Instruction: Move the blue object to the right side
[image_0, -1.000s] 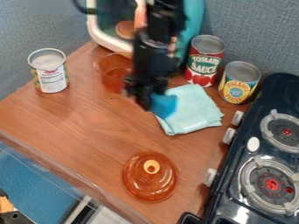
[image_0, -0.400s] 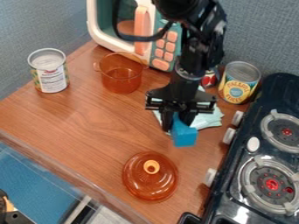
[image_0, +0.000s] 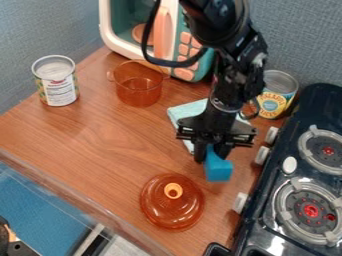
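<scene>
Just beyond the amber lid (image_0: 167, 207), the blue block (image_0: 218, 169) sits near the stove (image_0: 304, 167), pinched in the gripper (image_0: 212, 152). It has shifted nearer and slightly right, past the cloth (image_0: 182, 113), so release is probably close.
</scene>
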